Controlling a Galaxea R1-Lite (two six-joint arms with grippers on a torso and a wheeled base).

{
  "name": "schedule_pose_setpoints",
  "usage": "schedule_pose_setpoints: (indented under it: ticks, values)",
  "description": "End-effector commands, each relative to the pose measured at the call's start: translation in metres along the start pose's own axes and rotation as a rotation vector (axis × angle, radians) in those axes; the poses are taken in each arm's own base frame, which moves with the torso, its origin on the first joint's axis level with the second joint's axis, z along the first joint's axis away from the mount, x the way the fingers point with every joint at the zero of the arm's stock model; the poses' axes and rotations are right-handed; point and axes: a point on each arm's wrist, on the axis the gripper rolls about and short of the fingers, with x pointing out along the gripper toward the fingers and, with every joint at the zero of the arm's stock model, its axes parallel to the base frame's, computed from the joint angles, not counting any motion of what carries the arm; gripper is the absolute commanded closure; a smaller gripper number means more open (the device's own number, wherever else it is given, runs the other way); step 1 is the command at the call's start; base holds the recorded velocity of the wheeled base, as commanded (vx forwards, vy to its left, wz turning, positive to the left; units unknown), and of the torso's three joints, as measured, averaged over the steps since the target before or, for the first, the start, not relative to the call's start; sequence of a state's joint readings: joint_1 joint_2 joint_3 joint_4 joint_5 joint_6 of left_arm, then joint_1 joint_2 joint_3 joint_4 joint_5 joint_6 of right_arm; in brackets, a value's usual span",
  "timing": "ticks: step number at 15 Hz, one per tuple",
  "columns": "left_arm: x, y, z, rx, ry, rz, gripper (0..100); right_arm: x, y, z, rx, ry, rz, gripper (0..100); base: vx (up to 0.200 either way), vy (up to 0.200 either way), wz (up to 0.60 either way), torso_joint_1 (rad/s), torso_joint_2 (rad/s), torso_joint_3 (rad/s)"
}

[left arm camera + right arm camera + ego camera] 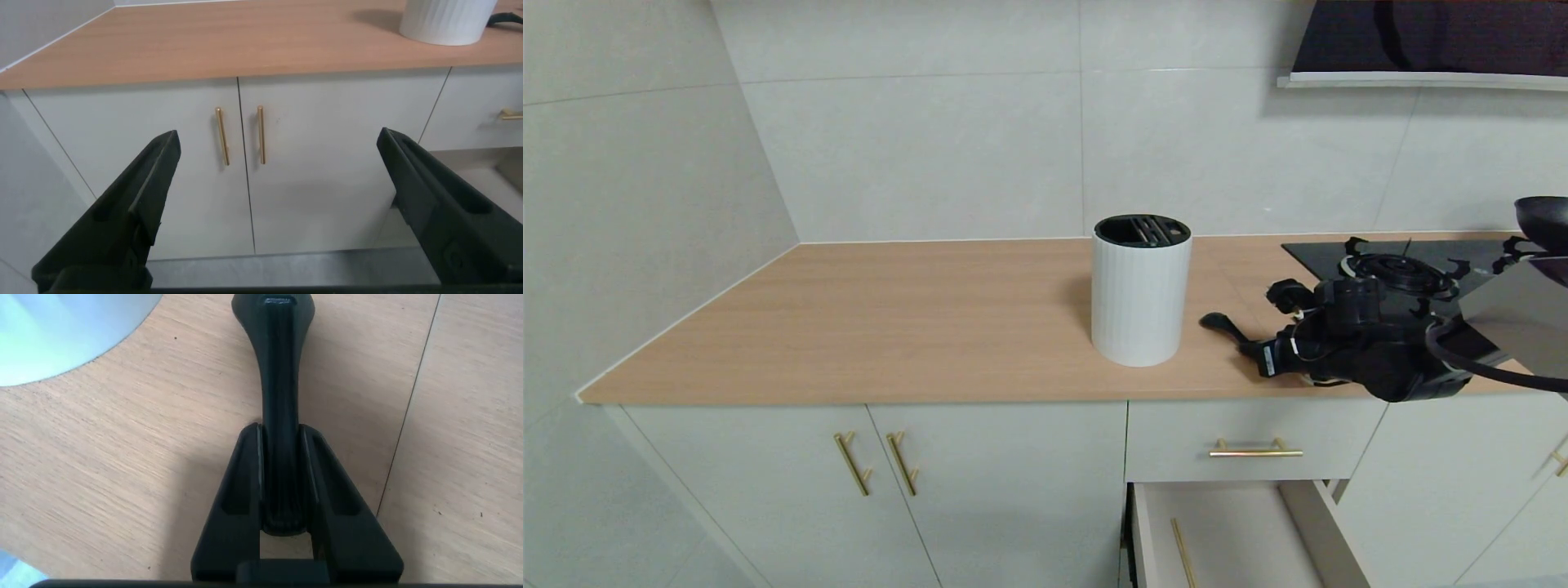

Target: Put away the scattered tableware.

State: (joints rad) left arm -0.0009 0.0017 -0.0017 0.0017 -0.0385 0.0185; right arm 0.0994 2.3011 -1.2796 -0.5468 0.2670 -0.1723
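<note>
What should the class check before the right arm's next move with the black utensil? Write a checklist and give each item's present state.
1. Right gripper shut around the black plastic utensil handle: ok.
2. Handle lifted off the wooden countertop: cannot tell; it lies low over the wood.
3. White ribbed cylindrical holder upright, beside the handle's free end: ok.
4. Slots in the holder's black top free to take it: cannot tell.
5. Left gripper open, low before the white cabinet doors, away from the holder: ok.
</note>
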Motion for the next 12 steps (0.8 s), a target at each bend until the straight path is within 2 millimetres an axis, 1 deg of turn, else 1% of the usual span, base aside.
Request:
schedule_pose_setpoints:
  ticks: [1, 2, 3, 4, 5, 6, 7, 9, 11, 12]
  values:
    - [0.000, 0.000, 0.000, 0.000, 0.000, -0.001, 0, -0.011, 0.002, 0.012, 0.017, -0.013, -0.007, 100, 0.000, 0.000, 0.00, 0.000, 0.00, 0.000]
    - [0.000, 0.000, 0.000, 0.000, 0.000, 0.001, 0, -0.021, 0.005, 0.019, 0.046, 0.014, -0.020, 100, 0.000, 0.000, 0.00, 0.000, 0.00, 0.000]
    - [0.000, 0.000, 0.000, 0.000, 0.000, 0.001, 0, -0.040, 0.009, 0.028, 0.065, 0.058, -0.042, 100, 0.000, 0.000, 0.00, 0.000, 0.00, 0.000]
    - [0.000, 0.000, 0.000, 0.000, 0.000, -0.001, 0, -0.045, 0.010, 0.031, 0.067, 0.063, -0.045, 100, 0.000, 0.000, 0.00, 0.000, 0.00, 0.000]
    - [0.000, 0.000, 0.000, 0.000, 0.000, -0.001, 0, -0.079, 0.016, 0.055, 0.154, 0.059, -0.056, 100, 0.000, 0.000, 0.00, 0.000, 0.00, 0.000]
    - [0.000, 0.000, 0.000, 0.000, 0.000, 0.001, 0, -0.098, 0.025, 0.070, 0.241, 0.036, -0.045, 100, 0.000, 0.000, 0.00, 0.000, 0.00, 0.000]
    - [0.000, 0.000, 0.000, 0.000, 0.000, -0.001, 0, -0.114, 0.032, 0.076, 0.291, 0.042, -0.044, 100, 0.000, 0.000, 0.00, 0.000, 0.00, 0.000]
    - [0.000, 0.000, 0.000, 0.000, 0.000, -0.001, 0, -0.150, 0.041, 0.073, 0.307, 0.091, -0.098, 100, 0.000, 0.000, 0.00, 0.000, 0.00, 0.000]
    - [0.000, 0.000, 0.000, 0.000, 0.000, 0.001, 0, -0.191, 0.050, 0.063, 0.308, 0.090, -0.156, 100, 0.000, 0.000, 0.00, 0.000, 0.00, 0.000]
    - [0.000, 0.000, 0.000, 0.000, 0.000, -0.001, 0, -0.206, 0.056, 0.059, 0.314, 0.082, -0.162, 100, 0.000, 0.000, 0.00, 0.000, 0.00, 0.000]
